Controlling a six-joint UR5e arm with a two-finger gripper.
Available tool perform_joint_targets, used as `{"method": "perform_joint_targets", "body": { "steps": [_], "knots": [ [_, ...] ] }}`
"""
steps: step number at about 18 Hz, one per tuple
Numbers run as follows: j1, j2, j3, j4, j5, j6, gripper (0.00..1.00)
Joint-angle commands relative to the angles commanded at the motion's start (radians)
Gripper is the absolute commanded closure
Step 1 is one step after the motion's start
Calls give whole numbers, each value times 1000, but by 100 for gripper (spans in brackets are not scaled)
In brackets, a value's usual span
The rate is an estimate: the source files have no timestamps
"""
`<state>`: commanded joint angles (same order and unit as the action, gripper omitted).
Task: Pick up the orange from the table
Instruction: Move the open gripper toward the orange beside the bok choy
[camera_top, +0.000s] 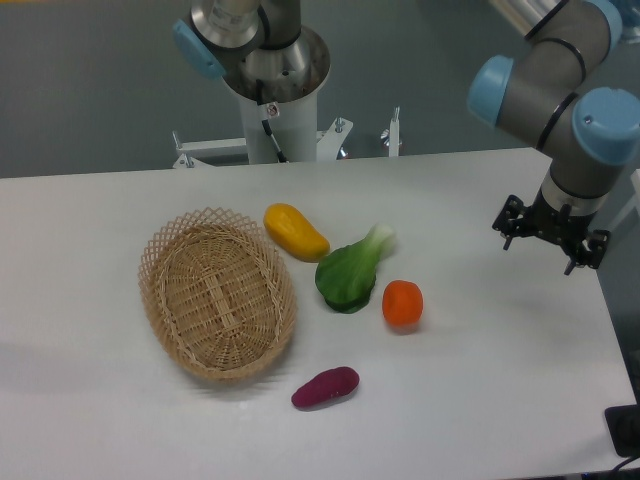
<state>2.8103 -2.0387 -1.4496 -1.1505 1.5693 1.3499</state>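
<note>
The orange (402, 303) is lying on the table (500, 400), right of the tabletop's middle, and the gripper (551, 237) is hanging well apart from it, up and to the right, near the tabletop's right edge, holding nothing. Its fingers are spread wide open, showing below the wrist. The orange is showing as 1 small, round, slightly flattened fruit with smooth, bright orange-red skin. Just beside it on the left, 1 leafy green (352, 272) is lying with dark crinkled leaves and a pale stalk pointing toward the far edge. Next to that stalk, 1 elongated yellow-orange fruit (295, 230) with glossy skin is lying slantwise. Nearer the front edge, 1 purple sweet potato (325, 387), oblong and matte, is sitting apart from the rest. On the left half of the tabletop, 1 oval wicker basket (160, 300) with an open looped rim is resting empty. The tabletop itself is looking white and smooth. 1 arm (560, 90), grey with light blue joint caps, is reaching in from the far right corner.
</note>
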Motion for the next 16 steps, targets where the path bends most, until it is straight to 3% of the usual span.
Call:
{"method": "perform_joint_targets", "body": {
  "steps": [8, 14, 16],
  "knots": [
    [-2, 0, -11, -3, 6, -5, 0],
    [0, 48, -103, 8, 3, -17, 0],
    [-2, 48, -107, 8, -3, -15, 0]
  ]
}}
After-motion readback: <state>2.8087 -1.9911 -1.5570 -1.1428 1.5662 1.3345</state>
